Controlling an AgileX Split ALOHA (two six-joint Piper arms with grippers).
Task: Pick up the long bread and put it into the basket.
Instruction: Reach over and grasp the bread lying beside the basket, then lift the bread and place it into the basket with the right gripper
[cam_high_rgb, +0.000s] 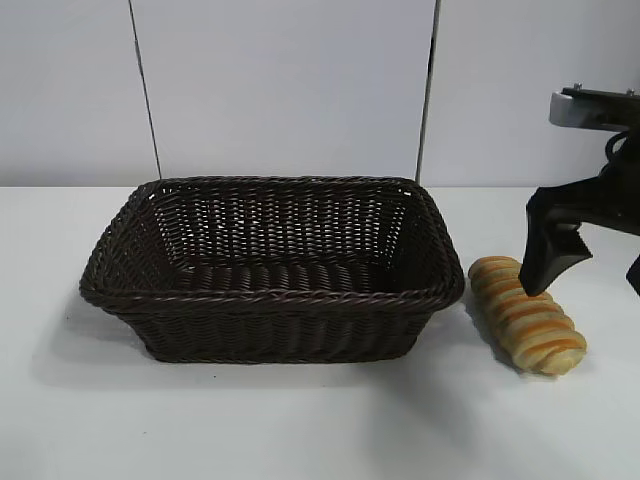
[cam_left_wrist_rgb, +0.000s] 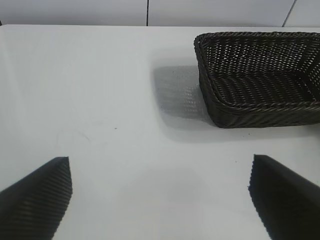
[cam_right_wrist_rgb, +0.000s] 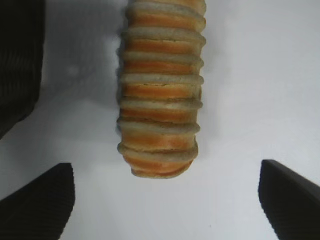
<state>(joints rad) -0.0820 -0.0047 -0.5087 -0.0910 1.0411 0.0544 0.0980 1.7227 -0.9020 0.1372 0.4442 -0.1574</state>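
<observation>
The long bread (cam_high_rgb: 526, 313) is a golden loaf with orange-brown ridges, lying on the white table just right of the dark brown wicker basket (cam_high_rgb: 270, 325). My right gripper (cam_high_rgb: 585, 287) hovers open by the loaf's near end. In the right wrist view the bread (cam_right_wrist_rgb: 161, 90) lies lengthwise ahead of the open right gripper (cam_right_wrist_rgb: 165, 200), with its near end just short of the gap between the fingers (cam_right_wrist_rgb: 45, 200). The basket is empty. My left gripper (cam_left_wrist_rgb: 160, 200) is open and empty over bare table, with the basket (cam_left_wrist_rgb: 260, 107) ahead of it. It is out of the exterior view.
A white wall stands behind the table (cam_high_rgb: 300, 420). In the right wrist view the basket's dark side (cam_right_wrist_rgb: 20, 60) lies close beside the bread.
</observation>
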